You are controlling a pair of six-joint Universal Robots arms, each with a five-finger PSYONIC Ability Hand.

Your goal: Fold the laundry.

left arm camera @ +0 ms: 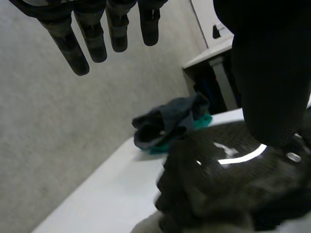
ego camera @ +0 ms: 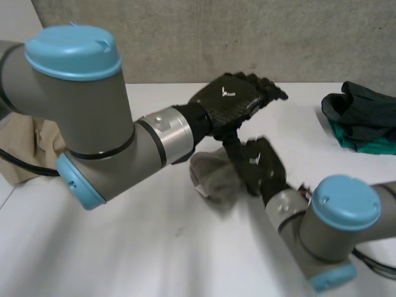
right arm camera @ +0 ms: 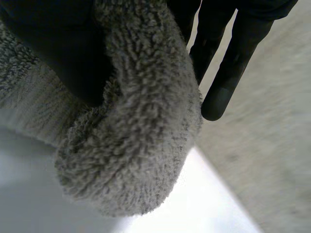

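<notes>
White table [ego camera: 142, 253], concrete wall [ego camera: 185, 37] behind. We note the grey terry cloth [ego camera: 215, 178] bunched mid-table, pinched by the right hand [ego camera: 263, 162], thumb against fingers. At its 12 o'clock the left hand [ego camera: 232, 99] hovers, fingers straight, empty. We judge it should take a free corner and spread the cloth flat.

The place is a robotics lab or test room, not a home. A left arm [ego camera: 80, 117] and a right arm [ego camera: 337, 229] stand at a bare white table [ego camera: 124, 260] before a rough grey wall [ego camera: 247, 37] (unpainted, speckled). Laundry lies about: a towel [ego camera: 213, 179], a dark heap [ego camera: 362, 114], a beige cloth [ego camera: 37, 145]. Beyond the table stands what may be a white cabinet [left arm camera: 206, 22].
</notes>
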